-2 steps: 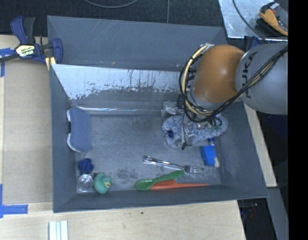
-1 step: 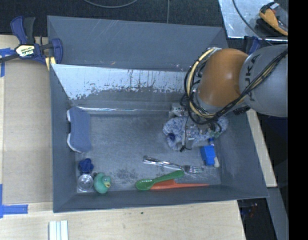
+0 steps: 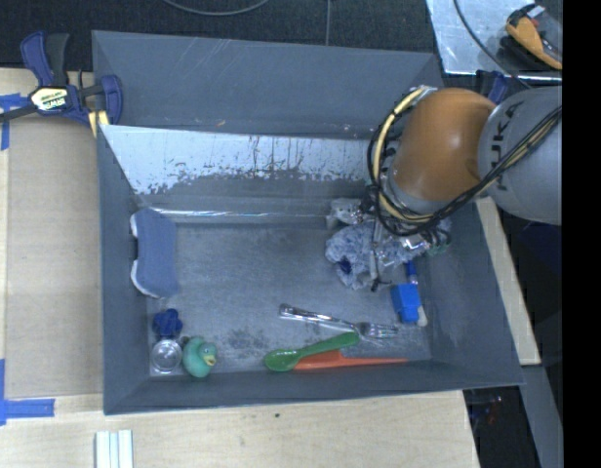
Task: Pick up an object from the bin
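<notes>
The gripper [image 3: 383, 261], beneath the arm's orange cover [image 3: 432, 154], is down in the right part of the grey bin [image 3: 281, 96], against a crumpled blue-and-white wad [image 3: 347, 252] lying near the back wall; whether it is released or clenched cannot be told. Just beside it toward the front lies a small blue block [image 3: 408, 303], with a metal utensil [image 3: 330, 318], a green spoon [image 3: 308, 353] and an orange stick [image 3: 364, 362] near the front wall. A blue cloth [image 3: 155, 252] and a teal rubber duck lie well apart at the left.
</notes>
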You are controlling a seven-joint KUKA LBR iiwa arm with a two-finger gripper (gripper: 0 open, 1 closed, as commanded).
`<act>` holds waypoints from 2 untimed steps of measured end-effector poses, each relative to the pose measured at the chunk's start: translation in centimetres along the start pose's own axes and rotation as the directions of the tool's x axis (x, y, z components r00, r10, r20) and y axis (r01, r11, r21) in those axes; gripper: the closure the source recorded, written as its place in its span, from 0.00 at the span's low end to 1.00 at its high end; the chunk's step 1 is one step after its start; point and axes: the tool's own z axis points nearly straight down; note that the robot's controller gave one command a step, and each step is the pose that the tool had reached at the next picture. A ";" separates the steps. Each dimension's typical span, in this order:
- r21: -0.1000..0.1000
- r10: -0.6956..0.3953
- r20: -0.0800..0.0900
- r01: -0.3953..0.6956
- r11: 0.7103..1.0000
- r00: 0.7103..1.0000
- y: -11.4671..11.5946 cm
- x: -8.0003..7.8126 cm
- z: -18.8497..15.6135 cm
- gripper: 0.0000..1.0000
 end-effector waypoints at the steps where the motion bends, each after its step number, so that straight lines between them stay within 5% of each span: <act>1: 0.002 0.258 -0.008 -0.258 0.966 0.966 1.5 0.5 -0.2 1.00; 2: 0.002 0.258 -0.008 -0.258 0.966 0.966 1.5 0.5 -0.2 1.00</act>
